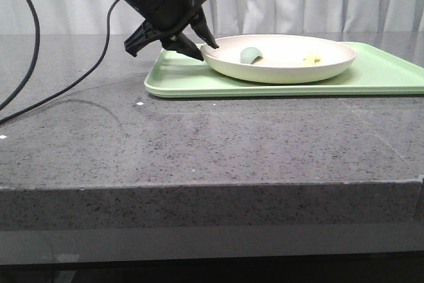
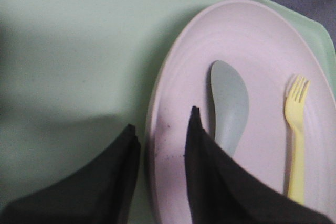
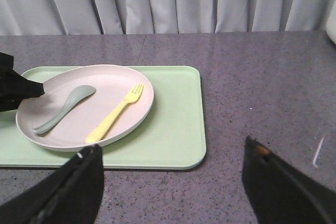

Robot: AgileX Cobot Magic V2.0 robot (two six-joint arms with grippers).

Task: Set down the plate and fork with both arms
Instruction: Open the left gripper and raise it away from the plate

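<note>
On the grey speckled stone tabletop lies a flat rectangular light green tray, and on it sits the large round cream plate with a raised rim. Inside the plate rest a small pale yellow plastic fork and a muted green-grey spoon-like piece, side by side and apart.

The left pincer is down at the plate's near-left edge with its jaws parted; in its wrist view one black finger stands over the plate's inner slope and the other over the tray outside, so the rim runs between them. Nothing is gripped yet, as far as I can judge.

The right pincer hovers wide open over bare tabletop, well apart from the tray and holding nothing.

The step in hand looks like seizing the plate by its rim. To do it well, the left pincer should settle until the rim sits deep between the fingers, then close squarely, keeping the inner finger off the spoon-like piece just beside it. Lifting should be level and slow, since the fork lies loose and could slide on the smooth plate.
</note>
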